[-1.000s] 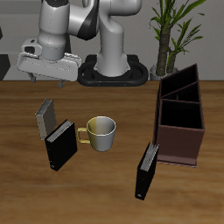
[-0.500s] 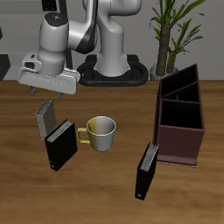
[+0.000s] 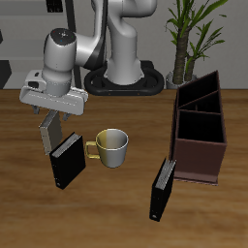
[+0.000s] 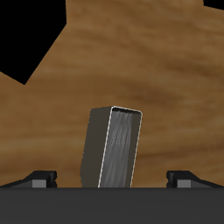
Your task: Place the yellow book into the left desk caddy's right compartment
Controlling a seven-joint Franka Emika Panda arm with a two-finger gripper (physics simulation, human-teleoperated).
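Observation:
The yellow book point(image 3: 47, 135), a thin book with a grey-silver cover, stands upright on the wooden table, tilted a little. My gripper point(image 3: 55, 116) hangs just above its top edge, jaws open. In the wrist view the book point(image 4: 114, 147) stands between my two fingertips point(image 4: 40, 178), and neither finger touches it. The left desk caddy point(image 3: 199, 155), a tall maroon-brown box with inner dividers, stands far across the table from the book. Nothing shows inside the compartments I can see.
A black book point(image 3: 67, 161) stands just in front of the yellow book, nearer the table's front edge. A cream mug point(image 3: 112, 146) sits beside it. A second black book point(image 3: 162, 188) stands by the caddy's front. A potted plant point(image 3: 190, 39) is behind the caddy.
My gripper has come down nearly straight, from higher above the yellow book to just above it. The book, mug and caddy have not moved.

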